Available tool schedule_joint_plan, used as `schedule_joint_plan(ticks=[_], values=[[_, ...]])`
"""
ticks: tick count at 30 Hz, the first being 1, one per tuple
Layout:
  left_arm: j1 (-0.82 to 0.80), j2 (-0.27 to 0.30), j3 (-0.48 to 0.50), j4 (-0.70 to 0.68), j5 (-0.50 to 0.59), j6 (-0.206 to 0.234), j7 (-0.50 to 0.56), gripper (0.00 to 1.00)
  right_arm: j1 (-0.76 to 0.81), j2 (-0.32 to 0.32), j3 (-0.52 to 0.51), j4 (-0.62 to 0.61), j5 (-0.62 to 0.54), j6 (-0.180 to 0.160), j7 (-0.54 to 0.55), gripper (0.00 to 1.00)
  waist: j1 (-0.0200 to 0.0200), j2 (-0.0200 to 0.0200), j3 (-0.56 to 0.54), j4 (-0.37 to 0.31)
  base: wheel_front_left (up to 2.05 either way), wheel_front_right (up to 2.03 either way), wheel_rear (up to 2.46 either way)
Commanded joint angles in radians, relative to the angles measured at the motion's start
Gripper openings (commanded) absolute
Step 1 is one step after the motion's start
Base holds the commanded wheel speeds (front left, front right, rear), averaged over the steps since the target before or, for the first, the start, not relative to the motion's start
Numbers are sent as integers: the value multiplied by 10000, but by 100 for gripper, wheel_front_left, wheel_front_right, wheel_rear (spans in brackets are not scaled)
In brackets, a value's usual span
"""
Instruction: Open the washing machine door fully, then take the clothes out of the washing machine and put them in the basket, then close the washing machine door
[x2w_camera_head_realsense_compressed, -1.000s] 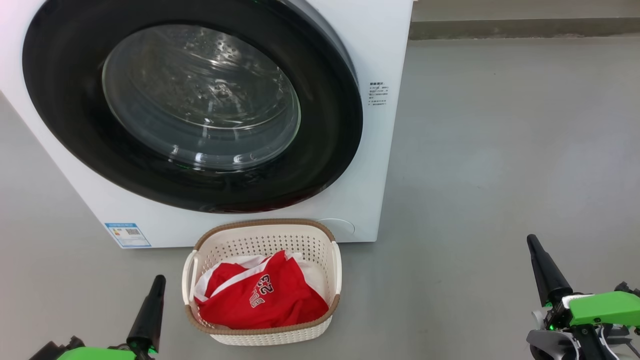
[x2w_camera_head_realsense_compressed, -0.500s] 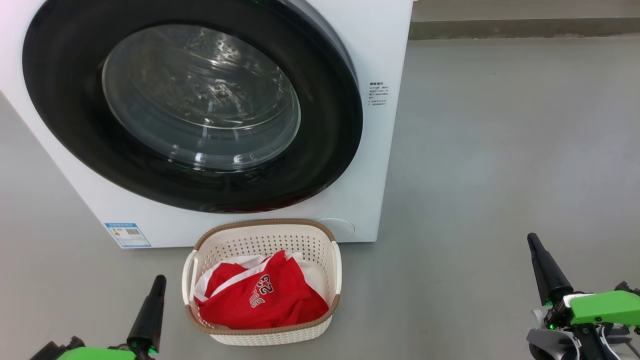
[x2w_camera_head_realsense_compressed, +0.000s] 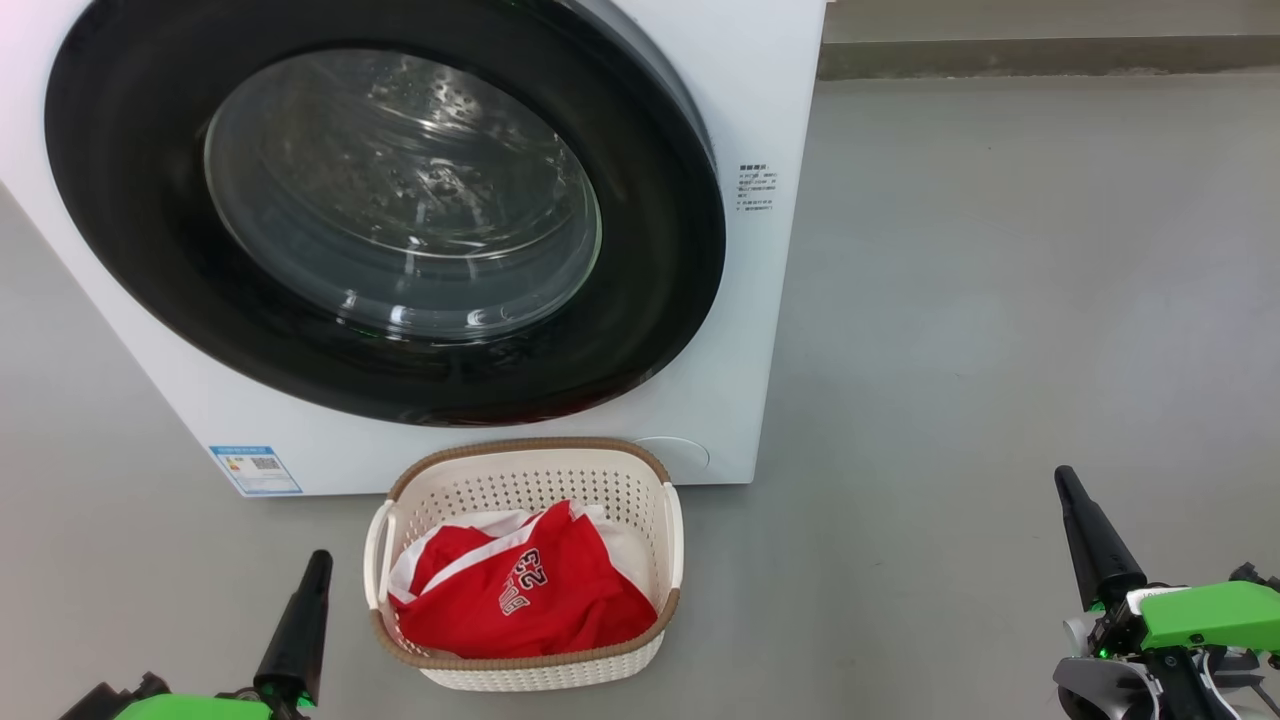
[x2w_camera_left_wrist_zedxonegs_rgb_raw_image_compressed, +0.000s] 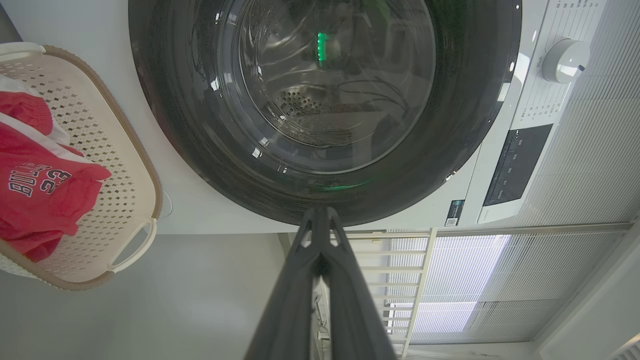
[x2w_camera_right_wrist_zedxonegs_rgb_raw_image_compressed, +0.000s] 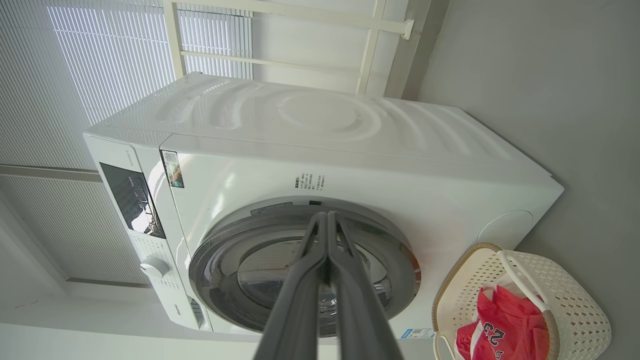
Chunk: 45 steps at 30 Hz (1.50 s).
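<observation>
On floor (x2w_camera_head_realsense_compressed: 950, 300), basket (x2w_camera_head_realsense_compressed: 530, 446) between left hand (x2w_camera_head_realsense_compressed: 318, 558), right hand (x2w_camera_head_realsense_compressed: 1066, 478).

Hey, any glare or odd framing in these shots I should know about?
Head view: sharp, with white glints on the washing machine door; left wrist view: green reflections on its glass; right wrist view: washing machine turned sideways in frame, blinds backlit bright.

Your head camera looks steeply down, close on the washing machine door (x2w_camera_head_realsense_compressed: 400, 200) and the basket (x2w_camera_head_realsense_compressed: 530, 485) before it. Both wrist cameras, rolled sideways, face that same door and basket: left one near, right one farther back.
</observation>
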Motion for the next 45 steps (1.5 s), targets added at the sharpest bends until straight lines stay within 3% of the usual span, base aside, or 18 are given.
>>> schedule_joint_plan(ticks=[1, 45], values=[[-418, 106, 361, -206, -66, -69, 35, 0, -427, -158, 265, -301, 27, -6, 61, 0, -1, 0, 0, 0, 0, 0, 0], [-418, 106, 358, -206, -69, -69, 32, 0, -427, -158, 266, -301, 28, -6, 60, 0, -1, 0, 0, 0, 0, 0, 0]])
